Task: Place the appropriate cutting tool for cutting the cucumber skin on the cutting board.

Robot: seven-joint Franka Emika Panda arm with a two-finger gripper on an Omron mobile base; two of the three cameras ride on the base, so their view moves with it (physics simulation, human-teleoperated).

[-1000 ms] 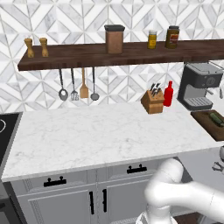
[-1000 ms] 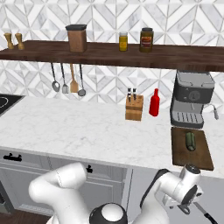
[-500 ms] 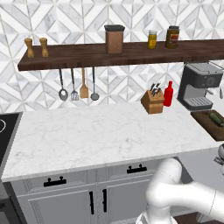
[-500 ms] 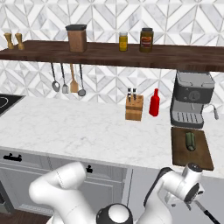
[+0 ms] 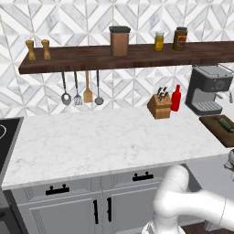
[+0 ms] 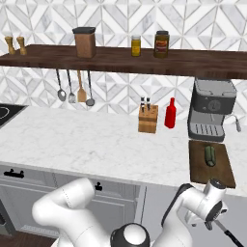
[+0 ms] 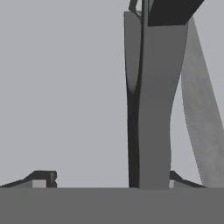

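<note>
The dark brown cutting board [image 6: 219,170] lies on the counter's right end, in front of the coffee machine. The small green cucumber [image 6: 210,154] rests on its far half; the board [image 5: 215,124] and cucumber [image 5: 225,122] also sit at the left base view's right edge. My hand hangs low in front of the counter, below the board's near edge. A thin dark tool [image 6: 228,233] sticks out beyond it. In the hand view my gripper [image 7: 108,179] has its fingertips [image 7: 41,178] wide apart. A long grey handle-like tool [image 7: 151,109] rises close beside the right fingertip, well clear of the left one.
A knife block [image 6: 147,119] and a red bottle [image 6: 170,113] stand mid-counter. The coffee machine [image 6: 212,109] is behind the board. Utensils [image 6: 81,91] hang under the wall shelf [image 6: 120,57], which carries jars. A stove corner [image 6: 7,113] is at the left.
My hand has crept slightly upward and to the right in front of the counter, the thin dark tool moving along with it. Board and cucumber stay put.
</note>
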